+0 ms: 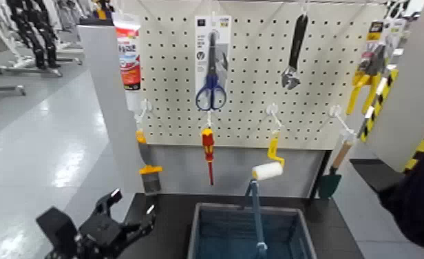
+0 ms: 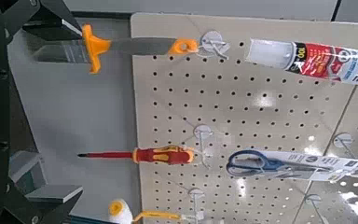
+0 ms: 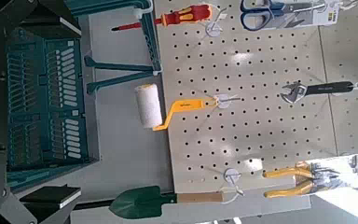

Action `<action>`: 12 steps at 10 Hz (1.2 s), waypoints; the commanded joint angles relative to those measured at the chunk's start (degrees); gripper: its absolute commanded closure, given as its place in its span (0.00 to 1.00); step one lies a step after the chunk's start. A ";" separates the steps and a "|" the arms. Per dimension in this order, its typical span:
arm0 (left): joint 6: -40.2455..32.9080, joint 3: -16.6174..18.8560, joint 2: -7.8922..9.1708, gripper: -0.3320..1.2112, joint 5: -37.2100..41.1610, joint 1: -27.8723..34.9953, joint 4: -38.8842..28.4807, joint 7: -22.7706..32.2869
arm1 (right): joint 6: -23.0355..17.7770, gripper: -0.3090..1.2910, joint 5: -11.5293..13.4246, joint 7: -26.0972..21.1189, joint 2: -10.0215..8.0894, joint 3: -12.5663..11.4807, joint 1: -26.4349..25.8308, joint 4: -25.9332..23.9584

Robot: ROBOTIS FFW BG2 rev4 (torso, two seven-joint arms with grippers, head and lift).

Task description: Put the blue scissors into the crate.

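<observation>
Blue scissors (image 1: 211,86) are hanging on their white card (image 1: 201,52) at the upper middle of your head view, handles pointing down, against the pegboard (image 1: 166,89). You're seeing the red-and-yellow screwdriver (image 1: 208,148) hanging just below them. To their left, a red-and-white tube (image 1: 128,58) is hanging; to their right, a wrench (image 1: 294,52) is hanging, and yellow-handled pliers (image 1: 367,72) are hanging near the upper right.

Lower down, an orange-handled blade (image 1: 149,175) is hanging left of the screwdriver, a paint roller (image 1: 268,169) is hanging right of it, and a green trowel (image 1: 330,180) is hanging farther right. Your crate (image 1: 199,231) is sitting at the bottom of the frame, right of the middle, on a black surface (image 1: 166,231), with a blue-grey bar (image 1: 257,213) rising in front of its opening.

Your left gripper (image 1: 131,208) is moving at the lower left of the head view, below the orange-handled blade and apart from the crate; its two fingers are standing spread, with nothing between them. Your right gripper (image 3: 70,108) is showing only in its own wrist view, its fingers also standing wide apart and holding nothing, while its camera is facing the pegboard and the crate.
</observation>
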 commanded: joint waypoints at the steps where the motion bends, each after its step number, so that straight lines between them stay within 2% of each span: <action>1: 6.75 1.26 1.32 0.31 2.49 -5.71 -1.31 -3.44 | 0.03 0.27 0.00 -0.08 0.18 0.11 0.00 0.04; 4: 10.62 1.88 2.38 0.30 4.07 -10.54 -1.04 -5.99 | 0.03 0.27 0.00 -0.08 0.27 0.37 -0.17 0.12; 6: 13.26 1.00 2.82 0.30 4.77 -14.76 -0.43 -9.42 | 0.03 0.27 0.00 -0.08 0.36 0.64 -0.35 0.30; 10: 15.01 -3.04 3.96 0.30 5.92 -21.00 0.80 -12.32 | 0.03 0.27 0.00 -0.08 0.27 0.99 -0.61 0.56; 12: 14.66 -3.92 4.13 0.31 6.09 -22.50 0.80 -12.76 | 0.12 0.27 0.00 -0.17 0.27 1.07 -0.70 0.56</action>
